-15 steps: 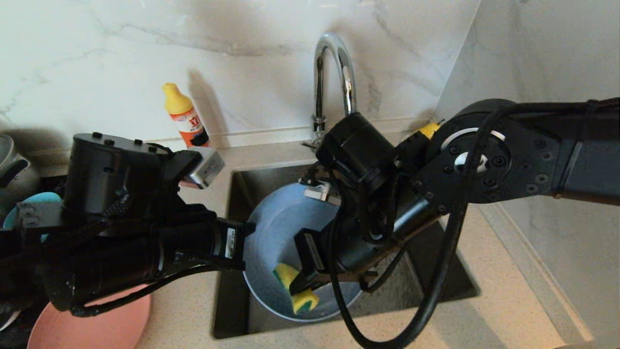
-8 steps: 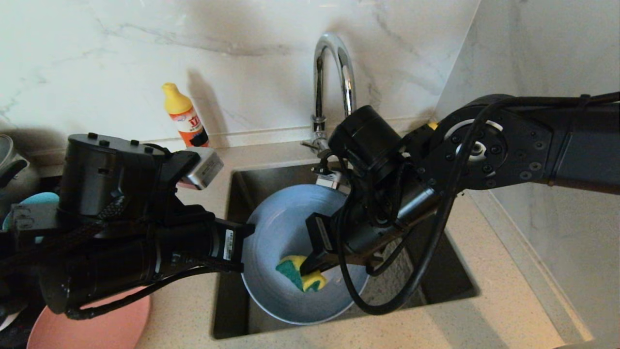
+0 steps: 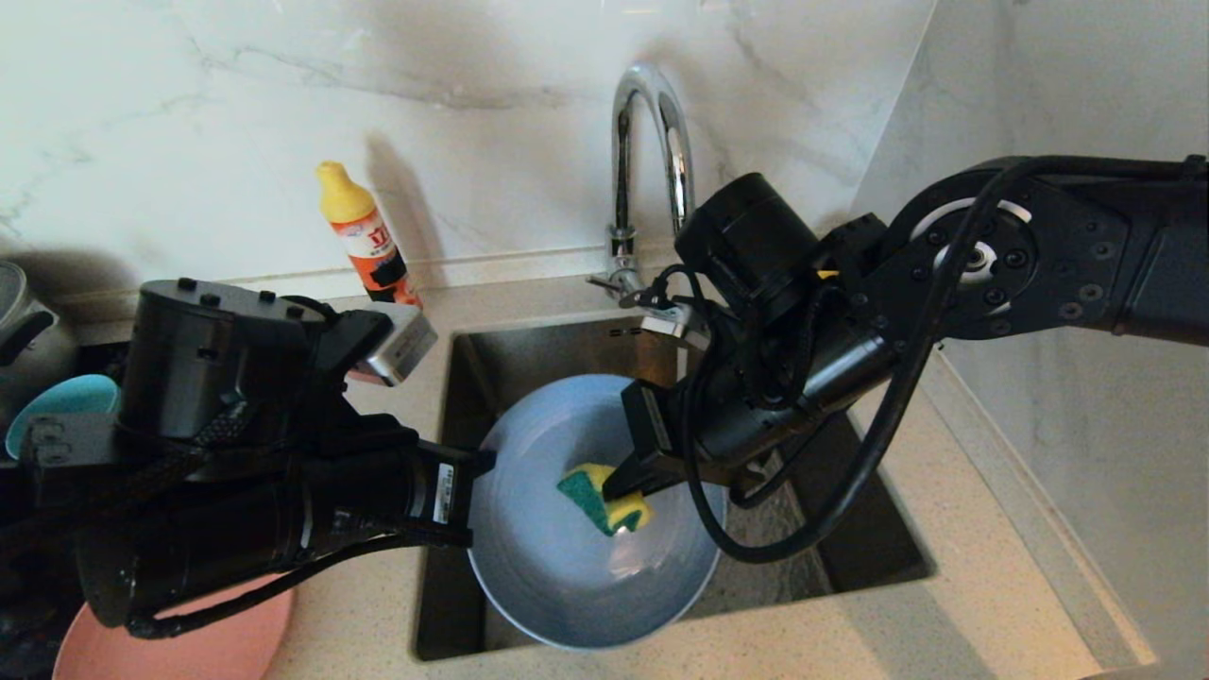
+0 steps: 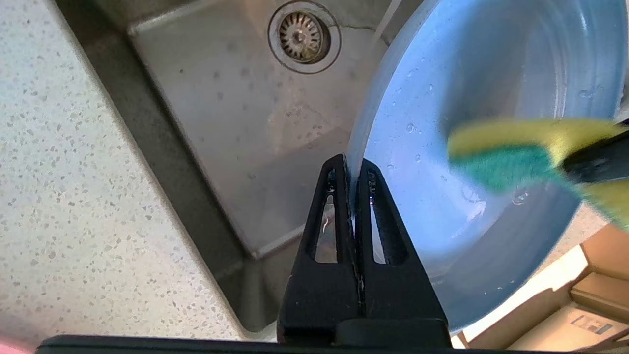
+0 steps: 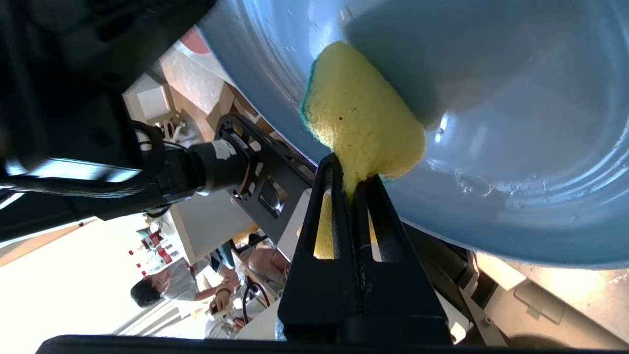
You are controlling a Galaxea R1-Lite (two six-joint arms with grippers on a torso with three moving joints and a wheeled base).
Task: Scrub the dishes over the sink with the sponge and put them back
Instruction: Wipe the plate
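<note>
While I am working both arms over the square brushed-steel sink (image 3: 812, 529), the items are standing as follows. Large blue matte plate (image 3: 567, 557): it is hanging tilted above the basin, its left rim pinched between the closed fingers of my left gripper (image 4: 350, 169). Small yellow foam sponge with green scouring face (image 3: 604, 498): it is pressing against the plate's inner surface near the centre, clamped in the fingertips of my right gripper (image 5: 350, 179), which is reaching in from the right (the foam is bulging out past the tips). Round drain strainer (image 4: 304, 35): it is showing in the sink floor beyond the plate's edge. Tall chrome gooseneck faucet (image 3: 650, 161): it is standing behind the basin. Orange detergent bottle with yellow cap (image 3: 364, 236): it is standing on the counter against the marble wall, left of the faucet. Large pink plate (image 3: 189, 642) and teal bowl (image 3: 57, 406): both are sitting at far left, partly hidden by my left arm.
</note>
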